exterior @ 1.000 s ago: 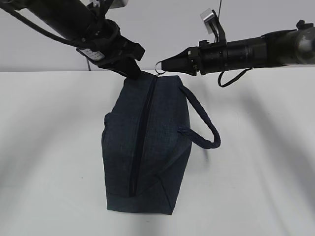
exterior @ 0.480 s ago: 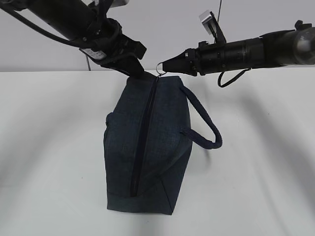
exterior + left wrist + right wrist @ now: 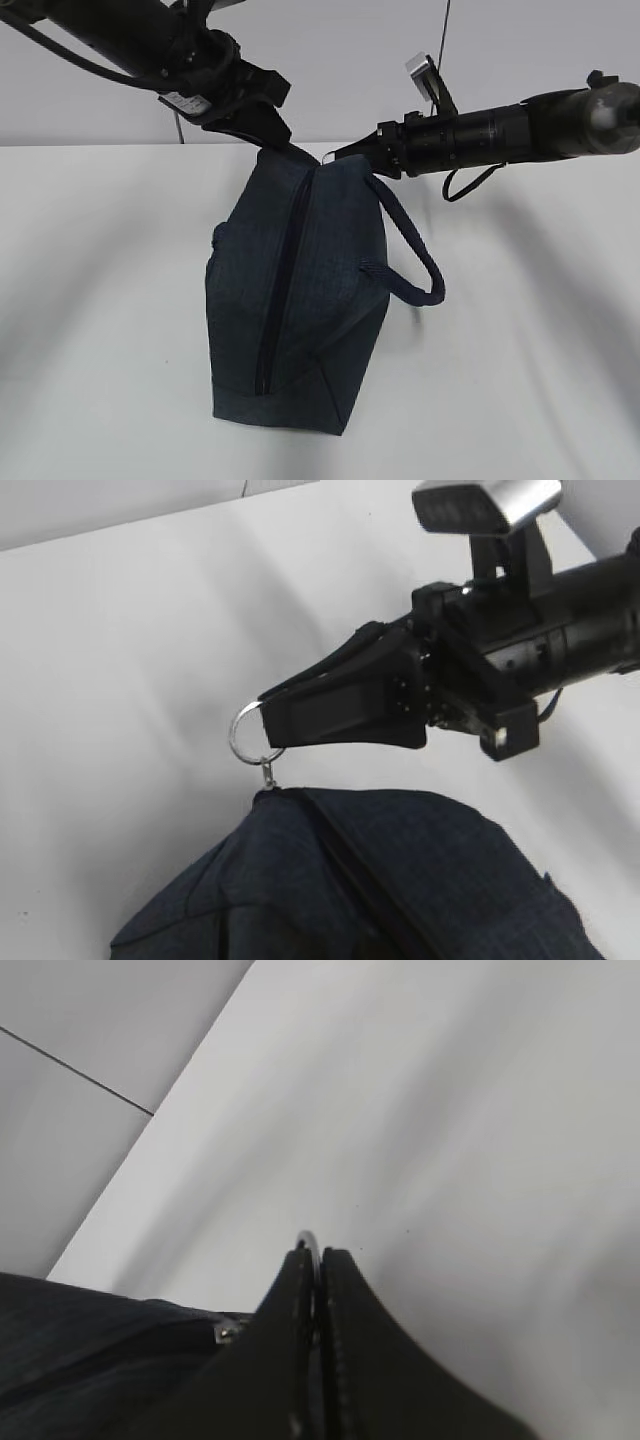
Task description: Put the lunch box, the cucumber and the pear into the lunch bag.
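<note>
Upper left of the exterior view: left claw (image 3: pixel 268 140) pressed onto the far top corner of the lunch bag (image 3: pixel 300 290), apparently pinching fabric, though jaws hidden there. Centre: navy bag standing on the white table (image 3: pixel 100 300), zipper (image 3: pixel 280 290) shut along its top, loop handle (image 3: pixel 410 250) hanging right. Upper right: right claw (image 3: pixel 268 715) pressed together on the metal ring pull (image 3: pixel 243 735) at the zipper's far end, just above the bag's corner. Risks: ring slipping from the thin tips under a pull; bag tipping or dragging if the left hold loosens. Lunch box, cucumber, pear nowhere in view.
</note>
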You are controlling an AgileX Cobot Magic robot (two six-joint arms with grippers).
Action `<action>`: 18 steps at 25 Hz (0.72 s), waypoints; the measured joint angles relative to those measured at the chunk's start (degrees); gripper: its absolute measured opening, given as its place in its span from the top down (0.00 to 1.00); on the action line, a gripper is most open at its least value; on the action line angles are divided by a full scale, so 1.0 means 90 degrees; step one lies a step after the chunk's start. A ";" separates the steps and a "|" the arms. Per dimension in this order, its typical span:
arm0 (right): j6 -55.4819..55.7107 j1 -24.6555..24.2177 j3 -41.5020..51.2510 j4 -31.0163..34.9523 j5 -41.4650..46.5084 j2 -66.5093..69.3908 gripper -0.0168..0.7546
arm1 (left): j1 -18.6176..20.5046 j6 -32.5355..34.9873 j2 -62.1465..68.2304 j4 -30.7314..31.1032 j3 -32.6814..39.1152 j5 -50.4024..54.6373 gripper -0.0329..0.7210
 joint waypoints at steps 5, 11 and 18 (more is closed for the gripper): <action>0.0166 -0.0039 0.0000 -0.0198 -0.0315 0.0025 0.98 | 0.0252 0.0275 -0.0035 -0.0652 0.0000 0.0065 0.96; 0.0458 -0.0065 0.0000 -0.0601 -0.0587 0.0087 0.98 | 0.0388 0.0397 -0.0035 -0.0874 0.0000 0.0065 0.96; 0.0480 -0.0076 0.0000 -0.0620 -0.0432 0.0087 0.98 | 0.0392 0.0420 -0.0035 -0.0928 0.0000 -0.0039 0.96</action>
